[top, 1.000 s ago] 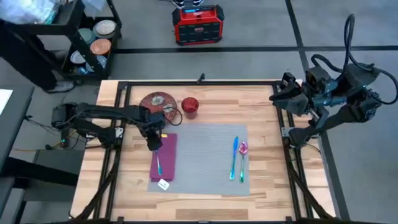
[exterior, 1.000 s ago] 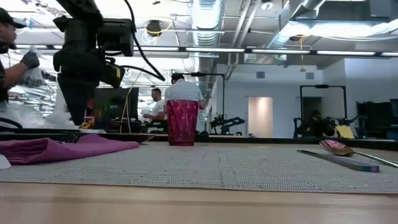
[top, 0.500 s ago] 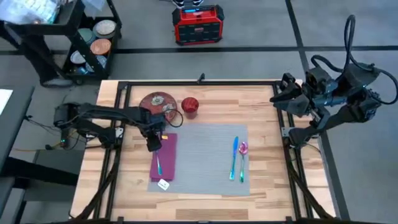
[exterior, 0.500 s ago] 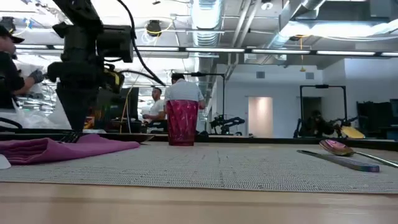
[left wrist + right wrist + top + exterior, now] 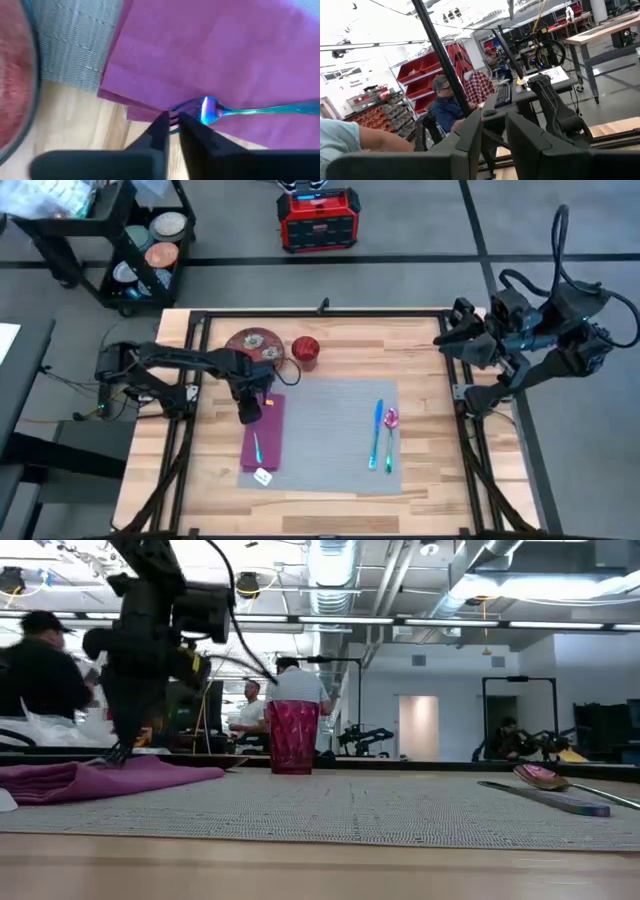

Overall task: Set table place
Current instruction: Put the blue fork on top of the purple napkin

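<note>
A grey placemat (image 5: 325, 435) lies on the wooden table (image 5: 420, 360). A magenta napkin (image 5: 266, 430) covers its left edge, and an iridescent fork (image 5: 255, 447) lies flat on the napkin. My left gripper (image 5: 247, 412) points down at the napkin's far end, shut, with its fingertips (image 5: 162, 122) over the fork's tine end (image 5: 176, 119). A knife (image 5: 377, 432) and a spoon (image 5: 390, 430) lie on the mat's right part. A reddish plate (image 5: 250, 342) and a red cup (image 5: 305, 351) stand beyond the mat. My right gripper (image 5: 445, 340) hangs open at the table's far right edge. My left gripper comes down from above on the fork's tine end (image 5: 176, 119), its fingers across the fork. The fingertips hide the tines, so I cannot tell whether they pinch, press or only hover. The fork's head and handle (image 5: 260, 109) lie flat on the napkin.
A small white tag (image 5: 262, 476) lies at the mat's near left corner. A black shelf cart (image 5: 140, 250) with dishes stands beyond the table's far left, and a red case (image 5: 318, 220) stands on the floor behind. People move in the room beyond.
My left arm's wrist has leaned a little toward the table's right, while its fingertips have come down at the napkin's far end. The fork and napkin lie as before. A person behind the table's left has moved.
</note>
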